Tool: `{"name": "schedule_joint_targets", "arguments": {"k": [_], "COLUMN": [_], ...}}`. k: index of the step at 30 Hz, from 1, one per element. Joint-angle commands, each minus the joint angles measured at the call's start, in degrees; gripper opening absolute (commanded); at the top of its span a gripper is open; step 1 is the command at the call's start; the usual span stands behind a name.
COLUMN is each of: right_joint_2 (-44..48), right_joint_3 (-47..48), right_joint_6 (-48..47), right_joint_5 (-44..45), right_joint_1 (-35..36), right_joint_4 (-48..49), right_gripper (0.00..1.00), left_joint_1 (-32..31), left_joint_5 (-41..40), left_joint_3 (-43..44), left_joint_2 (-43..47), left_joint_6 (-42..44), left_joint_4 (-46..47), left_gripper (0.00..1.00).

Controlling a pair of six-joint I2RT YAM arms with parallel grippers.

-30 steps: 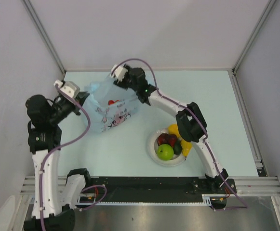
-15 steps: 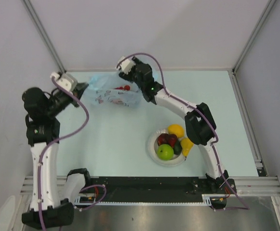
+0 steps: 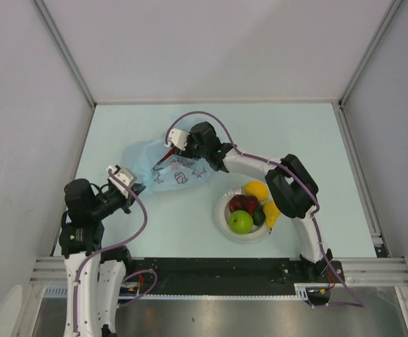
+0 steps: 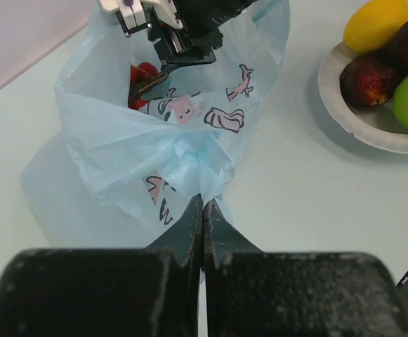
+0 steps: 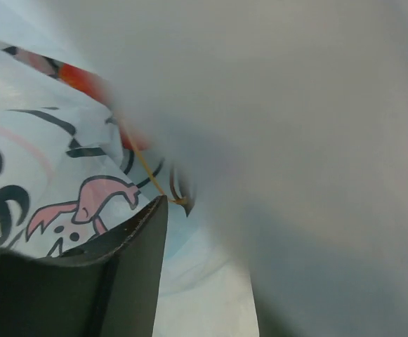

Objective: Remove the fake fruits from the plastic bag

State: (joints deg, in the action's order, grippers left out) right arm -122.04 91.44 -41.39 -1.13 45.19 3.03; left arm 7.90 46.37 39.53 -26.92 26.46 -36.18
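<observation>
Left gripper (image 4: pixel 202 205) is pinched shut on a bunched fold of the plastic bag (image 4: pixel 112 140), at the bag's near end. Underneath is a pale blue-green table (image 3: pixel 309 133) with plain grey walls (image 3: pixel 225 49) around it. The bag lies crumpled on the table, translucent light blue with dark and pink drawings, and red cherries (image 4: pixel 139 74) show inside. Right gripper (image 4: pixel 147 83) reaches into the bag's far end beside the cherries; whether it grips them cannot be told. A green apple (image 3: pixel 241 222) and a lemon (image 3: pixel 256 189) sit on a white plate (image 3: pixel 222 210) nearby.
</observation>
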Motion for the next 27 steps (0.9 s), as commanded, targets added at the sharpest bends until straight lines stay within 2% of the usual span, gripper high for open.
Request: {"name": "schedule_joint_targets", "arguments": {"k": [1,6,11,19,27], "right_joint_2": [4.1,3.0,-0.2,-4.7,-12.1], "right_joint_3": [0.5,1.0,4.0,6.0,14.2], "right_joint_6": [-4.2,-5.4,-4.4,-9.6,-12.3], "right_joint_5": [-6.2,-9.6,-9.3,-7.4,-0.6], "right_joint_1": [0.9,1.1,1.3,1.2,0.5], "right_joint_4": [-1.7,-2.5,-2.1,0.0,-4.8], "right_gripper": [0.49,0.46,0.45,0.52,0.51], "left_joint_1": [-0.1,-0.1,-0.2,-0.1,-0.1], "left_joint_5": [-0.5,-0.4,-0.1,-0.3,-0.6], "left_joint_3": [1.2,2.7,4.9,7.6,8.2], "left_joint_2": [1.0,-1.0,-3.2,-4.9,-5.3], "left_joint_6": [0.4,-1.1,-2.7,-2.7,-3.0], "left_joint_4": [-0.8,0.2,2.3,1.7,1.9], "left_gripper": [0.0,0.0,0.0,0.0,0.0]}}
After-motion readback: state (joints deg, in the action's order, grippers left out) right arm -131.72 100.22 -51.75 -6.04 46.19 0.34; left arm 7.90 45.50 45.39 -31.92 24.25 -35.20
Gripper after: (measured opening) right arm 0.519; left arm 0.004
